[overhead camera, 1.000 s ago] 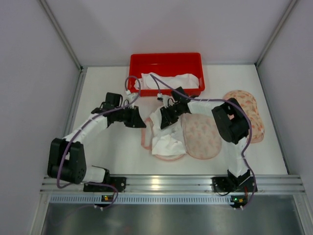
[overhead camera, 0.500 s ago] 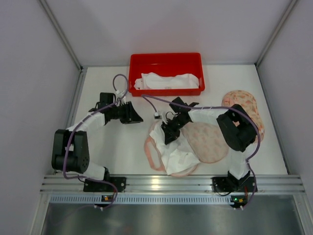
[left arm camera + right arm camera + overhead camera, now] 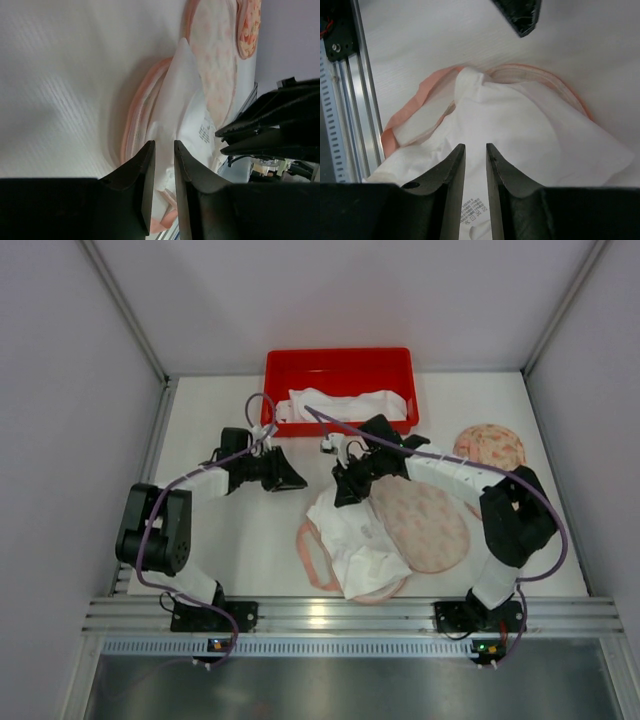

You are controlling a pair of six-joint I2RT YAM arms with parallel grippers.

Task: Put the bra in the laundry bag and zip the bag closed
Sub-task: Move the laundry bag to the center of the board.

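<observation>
The white bra point(image 3: 352, 543) lies crumpled on the open pink mesh laundry bag point(image 3: 312, 558), whose round floral lid point(image 3: 425, 525) lies flipped to the right. My right gripper point(image 3: 343, 495) hovers over the bra's far edge, jaws nearly together with nothing between them. In the right wrist view it point(image 3: 475, 146) is above the bra point(image 3: 520, 130) and the bag's pink rim point(image 3: 405, 117). My left gripper point(image 3: 296, 481) is left of the bag, apart from it, jaws nearly together and empty. In the left wrist view it point(image 3: 164, 145) points at the bra point(image 3: 190, 100).
A red bin point(image 3: 340, 360) holding a white garment point(image 3: 345, 405) stands at the back centre. A second pink floral bag point(image 3: 492, 445) lies at the right, partly under the right arm. White walls stand on both sides and an aluminium rail point(image 3: 320, 615) runs along the near edge.
The bra and bag shifted toward the near edge with the right gripper, which then drew back to the bra's far edge. The left gripper turned and shifted only a little, staying left of the bag.
</observation>
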